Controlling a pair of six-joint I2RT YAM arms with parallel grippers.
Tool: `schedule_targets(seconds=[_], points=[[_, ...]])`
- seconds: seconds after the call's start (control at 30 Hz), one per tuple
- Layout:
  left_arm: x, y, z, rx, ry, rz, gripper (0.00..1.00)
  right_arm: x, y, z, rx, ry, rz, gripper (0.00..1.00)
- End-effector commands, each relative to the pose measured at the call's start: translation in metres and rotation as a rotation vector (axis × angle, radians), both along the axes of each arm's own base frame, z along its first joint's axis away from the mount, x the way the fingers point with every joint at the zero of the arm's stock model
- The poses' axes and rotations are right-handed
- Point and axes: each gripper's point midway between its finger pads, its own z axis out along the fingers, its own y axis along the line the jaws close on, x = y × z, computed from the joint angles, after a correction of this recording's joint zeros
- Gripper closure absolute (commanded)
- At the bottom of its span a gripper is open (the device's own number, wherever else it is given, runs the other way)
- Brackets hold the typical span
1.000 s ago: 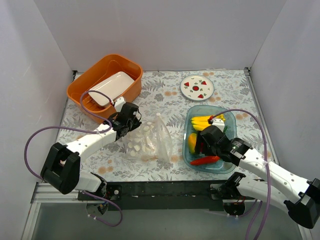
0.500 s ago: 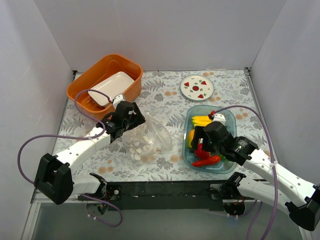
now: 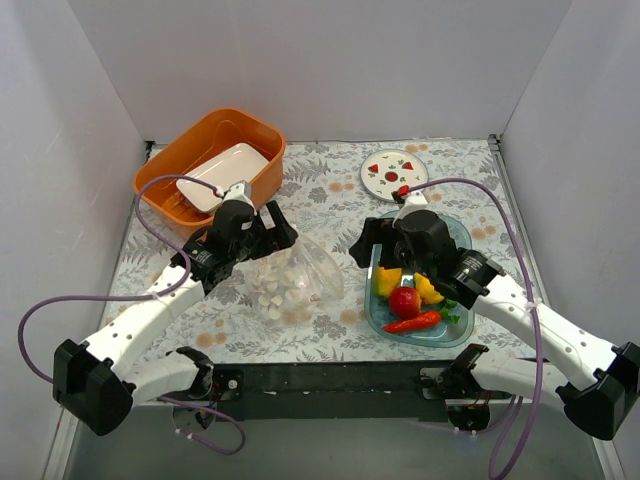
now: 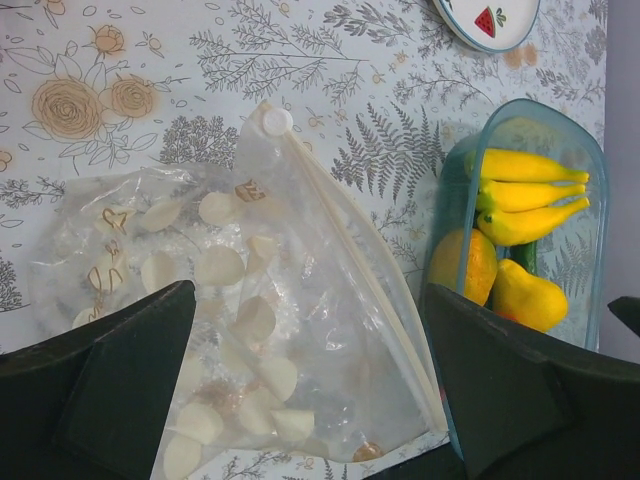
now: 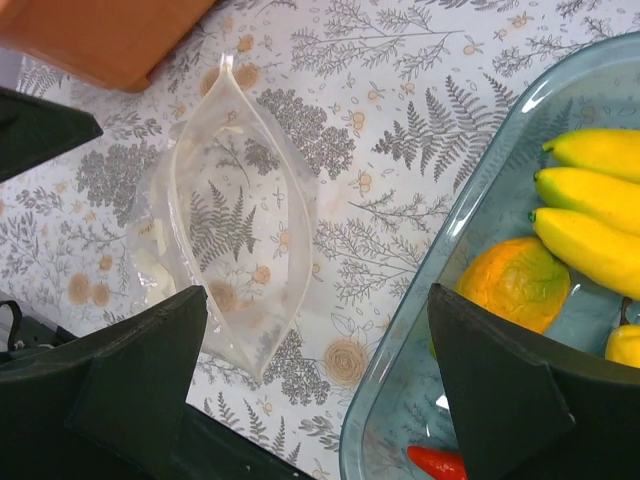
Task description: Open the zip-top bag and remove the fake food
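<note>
My left fingers and right fingers are spread wide, empty; the zip-top bag lies on the desk under the left pair, zip edge running near-far, fake food rightward in the tray

A lab test cell: white panel walls enclose a floral-clothed table.

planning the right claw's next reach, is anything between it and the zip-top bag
Nothing visible does. The right claw hangs open over the left rim of the blue tray, and only bare flowered tablecloth lies between it and the zip-top bag. The left claw is open above the bag's other side.
</note>
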Motion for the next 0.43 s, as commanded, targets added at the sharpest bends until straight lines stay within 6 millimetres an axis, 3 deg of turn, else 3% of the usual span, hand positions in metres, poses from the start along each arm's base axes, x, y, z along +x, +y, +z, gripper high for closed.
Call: schedule_targets(seconds=[0.0,0.23,0.4], points=[[-0.006,0.004,0.025,0.011,-0.053,-0.045,0.02,0.02,0.009,0.037,0.087,-0.125,0.005,0.02],[-0.008,0.002,0.034,-0.008,-0.102,-0.069,0.02,0.021,0.005,0.029,0.074,-0.128,-0.009,0.02],[-0.004,0.0,0.056,-0.038,-0.2,-0.08,0.02,0.021,0.001,0.025,0.071,-0.125,-0.027,0.02]])
